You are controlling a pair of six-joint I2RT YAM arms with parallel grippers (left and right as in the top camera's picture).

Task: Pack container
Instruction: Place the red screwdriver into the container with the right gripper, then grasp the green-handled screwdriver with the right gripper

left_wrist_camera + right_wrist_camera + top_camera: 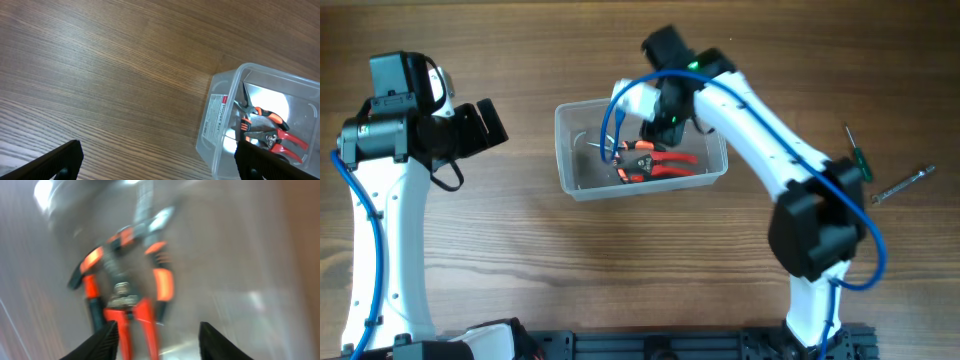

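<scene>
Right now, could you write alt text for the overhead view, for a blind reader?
The right tool hangs over a clear container in the middle, above red and orange pliers inside it. The left tool is apart at the left; a screwdriver and a wrench lie on the table at the right.

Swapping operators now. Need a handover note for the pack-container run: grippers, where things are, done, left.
Left gripper: open, empty, over the table to the left of the container.
Right gripper: open, nothing between the fingers, over the container; its wrist view is blurred.
Done: red- and orange-handled pliers lie inside the container.
Left: a green-handled screwdriver and a small metal wrench lie on the table at the far right, probably next to go in.
</scene>
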